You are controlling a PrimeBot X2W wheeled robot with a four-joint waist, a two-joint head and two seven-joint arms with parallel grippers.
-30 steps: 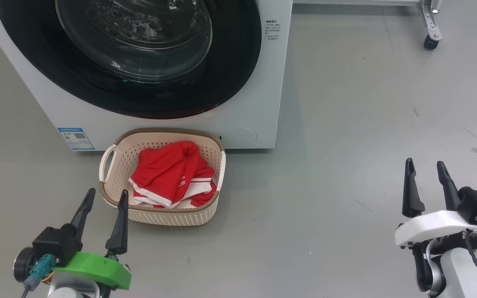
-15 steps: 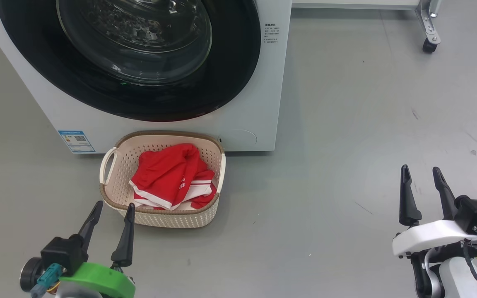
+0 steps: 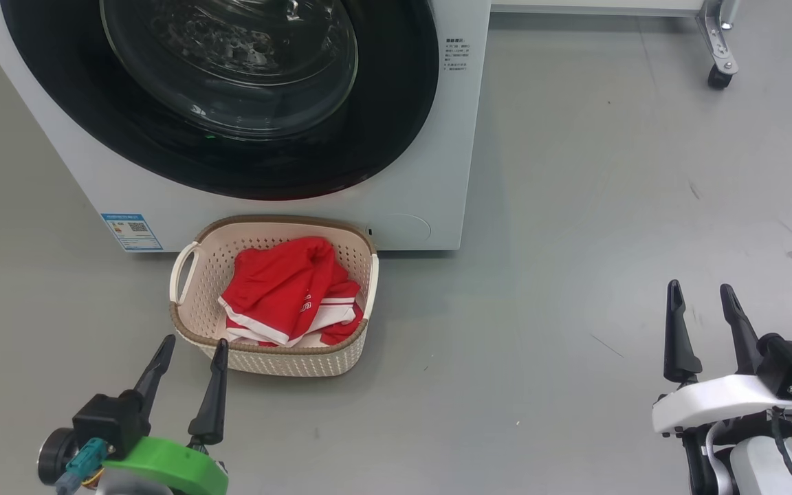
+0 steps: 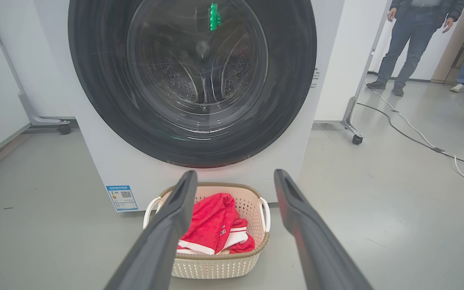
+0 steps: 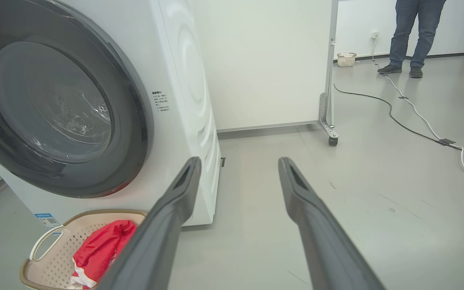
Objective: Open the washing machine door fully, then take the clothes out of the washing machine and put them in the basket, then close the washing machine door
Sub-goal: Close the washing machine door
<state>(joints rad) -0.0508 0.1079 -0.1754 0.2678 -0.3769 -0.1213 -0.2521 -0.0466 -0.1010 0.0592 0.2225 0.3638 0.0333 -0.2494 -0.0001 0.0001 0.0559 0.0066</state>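
Note:
The white washing machine (image 3: 430, 172) stands ahead with its black-rimmed glass door (image 3: 231, 75) shut flat against the front. On the floor just before it sits the cream basket (image 3: 190, 302) holding the red clothes (image 3: 286, 289) with white trim. My left gripper (image 3: 193, 344) hangs open just short of the basket's near left corner, with nothing between its fingers. Far to the right my right gripper (image 3: 702, 289) stands open over bare floor. The left wrist view looks between its fingers at the door (image 4: 191, 80) and the basket (image 4: 216, 266). The right wrist view catches the machine (image 5: 187, 104) and the basket (image 5: 54, 257) at its left.
A white panel on a wheeled frame (image 3: 716, 48) stands behind the machine at the right. A cable (image 5: 409, 117) runs across the grey floor, and a person's legs (image 5: 413, 36) are at the back. A wide stretch of open floor (image 3: 575, 240) lies to the machine's right.
Both grippers have drawn back toward me, staying open; the left one is still just short of the basket. The head camera shifted slightly. The basket, clothes and door are as before.

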